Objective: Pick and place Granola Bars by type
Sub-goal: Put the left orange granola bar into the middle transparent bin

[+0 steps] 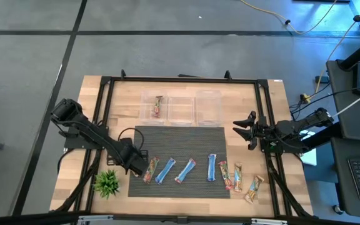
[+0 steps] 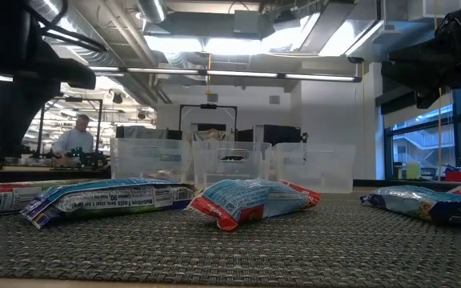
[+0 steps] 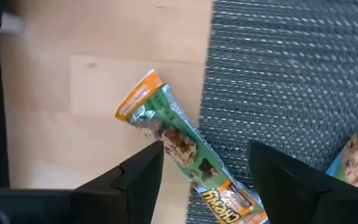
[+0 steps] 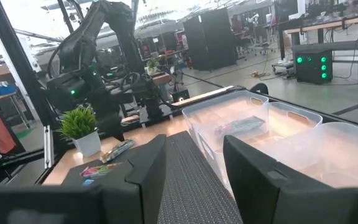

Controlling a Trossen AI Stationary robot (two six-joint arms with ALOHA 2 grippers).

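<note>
Several wrapped granola bars lie in a row along the near part of the dark mat (image 1: 179,159): a green one with orange ends (image 1: 150,170) at the left end, three blue ones (image 1: 185,170), red-multicoloured ones (image 1: 223,173) and a tan-gold one (image 1: 254,187) off the mat's right corner. One more bar (image 1: 158,106) lies in the left clear bin. My left gripper (image 3: 207,162) is open over the leftmost bar (image 3: 179,146), a finger on either side of it; the bar lies flat across the mat's left edge. My right gripper (image 1: 245,128) is open, held above the table just right of the mat.
Three clear bins (image 1: 181,107) stand in a row at the mat's far edge; the middle and right ones hold nothing I can see. A small green plant (image 1: 107,182) stands near the left gripper at the table's near left. A black frame (image 1: 105,94) borders the table. A person (image 2: 74,136) is far behind.
</note>
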